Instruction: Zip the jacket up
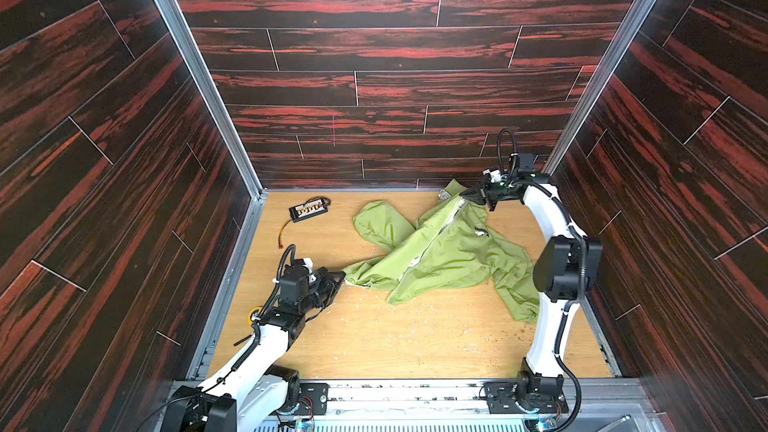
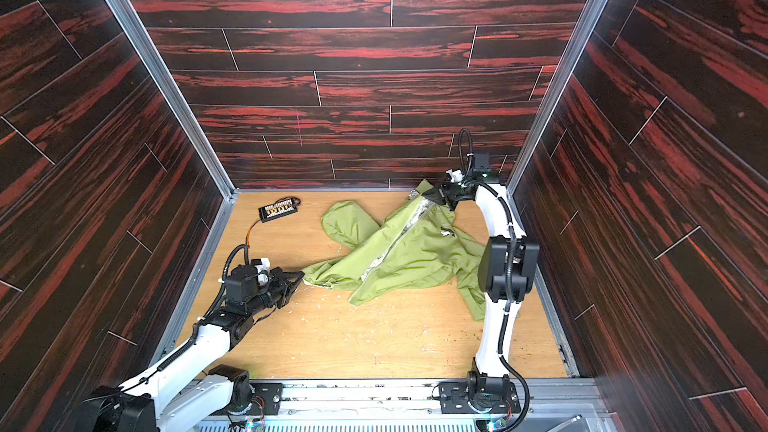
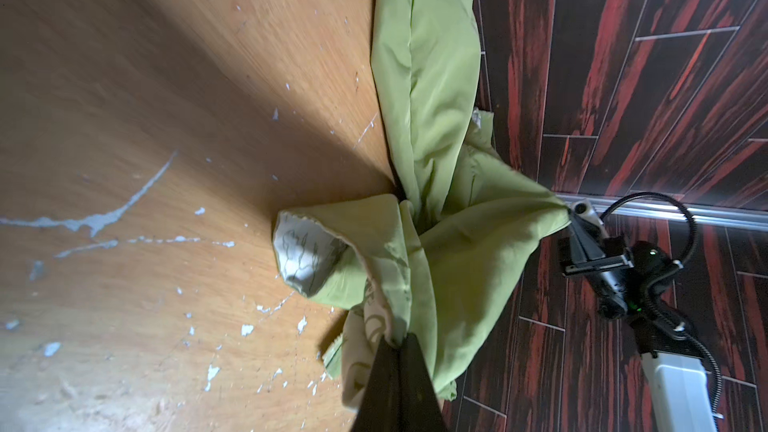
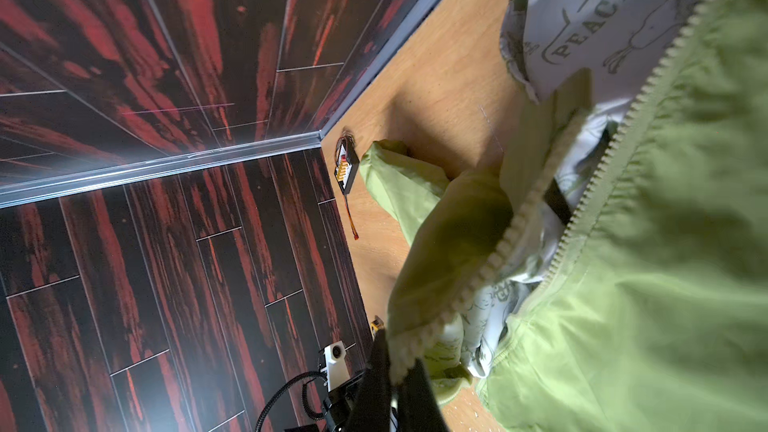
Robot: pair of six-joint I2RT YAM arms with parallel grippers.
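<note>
Left claw [image 1: 341, 277] clamped on jacket [image 1: 449, 251] hem (pale lining [image 3: 307, 255] exposed), right claw [image 1: 468, 196] pinched tight on zipper [image 4: 457, 297] edge.

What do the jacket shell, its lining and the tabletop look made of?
jacket shell: thin synthetic weave, likely nylon or polyester, soft satin sheen; fine crisp creases.
lining: pale printed woven cloth, matte; fibre unclear.
tabletop: probably wood-grain laminate or veneer; pale chips and scratches mark the surface.
</note>
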